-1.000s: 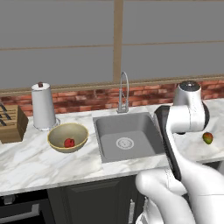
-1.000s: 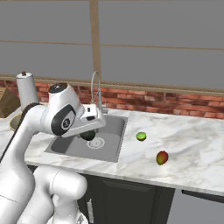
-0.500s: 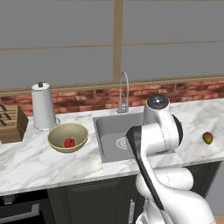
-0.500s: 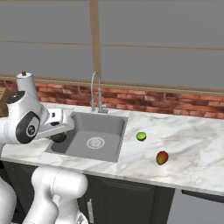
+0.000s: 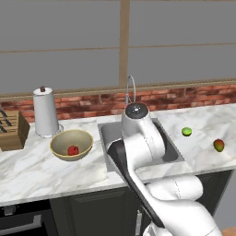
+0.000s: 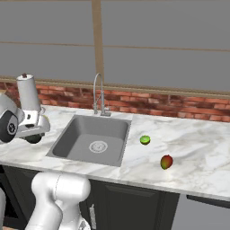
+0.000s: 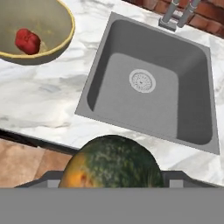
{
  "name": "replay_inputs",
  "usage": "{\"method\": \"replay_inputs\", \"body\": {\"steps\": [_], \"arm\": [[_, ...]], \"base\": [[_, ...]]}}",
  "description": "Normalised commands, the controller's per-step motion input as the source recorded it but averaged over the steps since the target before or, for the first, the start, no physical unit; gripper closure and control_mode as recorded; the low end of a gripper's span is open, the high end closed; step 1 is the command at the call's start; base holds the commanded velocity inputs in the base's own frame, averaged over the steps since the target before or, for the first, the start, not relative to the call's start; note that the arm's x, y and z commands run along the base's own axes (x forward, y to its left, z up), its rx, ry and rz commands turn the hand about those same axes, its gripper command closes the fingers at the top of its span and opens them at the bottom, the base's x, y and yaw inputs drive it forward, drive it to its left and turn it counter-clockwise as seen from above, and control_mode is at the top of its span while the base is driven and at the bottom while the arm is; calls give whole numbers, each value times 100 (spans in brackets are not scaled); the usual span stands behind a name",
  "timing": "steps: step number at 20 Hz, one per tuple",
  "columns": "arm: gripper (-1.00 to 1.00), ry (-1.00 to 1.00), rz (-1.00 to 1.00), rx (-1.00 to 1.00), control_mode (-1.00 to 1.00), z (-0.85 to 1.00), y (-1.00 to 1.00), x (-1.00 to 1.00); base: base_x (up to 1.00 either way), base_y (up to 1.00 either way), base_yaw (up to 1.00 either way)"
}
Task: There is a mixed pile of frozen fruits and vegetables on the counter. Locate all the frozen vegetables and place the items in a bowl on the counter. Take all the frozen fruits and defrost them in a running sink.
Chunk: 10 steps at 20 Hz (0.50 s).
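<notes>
Hand view, gripper: the gripper [image 7: 112,180] pinches a dark green vegetable [image 7: 111,159] with an orange patch. The jaws sit on either side of it, mostly hidden by its bulk.
Hand view, sink: the sink [image 7: 148,94] lies directly beyond the held vegetable, drain in the middle and basin dry.
Hand view, bowl: the bowl [image 7: 59,46] sits on the counter [image 7: 39,98] away from the sink, toward the upper left corner. A red vegetable [image 7: 27,40] is already inside it.
Hand view, risk: the vegetable hangs nearer the sink than the bowl. A release here would probably send it into the basin or onto the floor in front of the counter.
Left base view, bowl: it stands left of the sink, near a paper towel roll [image 5: 46,112] and a knife block [image 5: 9,130].
Left base view, fruit: a lime [image 5: 186,131] and a red-yellow fruit [image 5: 219,145] lie right of the sink, untouched.
Left base view, risk: the grip is on a round, smooth body. A fast swing could let it roll out between the jaws.
Right base view, arm: it reaches left of the sink toward the roll, and the grip cannot be judged here.
Right base view, faucet: the faucet [image 6: 99,96] stands behind the sink with no water visible, so the tap has not been turned on for defrosting.
Right base view, risk: a low approach could strike the bowl rim and shove or tip the bowl.
</notes>
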Motion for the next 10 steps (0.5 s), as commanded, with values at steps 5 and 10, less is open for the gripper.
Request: {"method": "replay_inputs", "body": {"steps": [5, 10], "arm": [[100, 8, -1, 2, -100, 27, 52, 22], [100, 10, 0, 0, -100, 33, 61, 38]], "base": [[0, 0, 0], [0, 0, 0]]}}
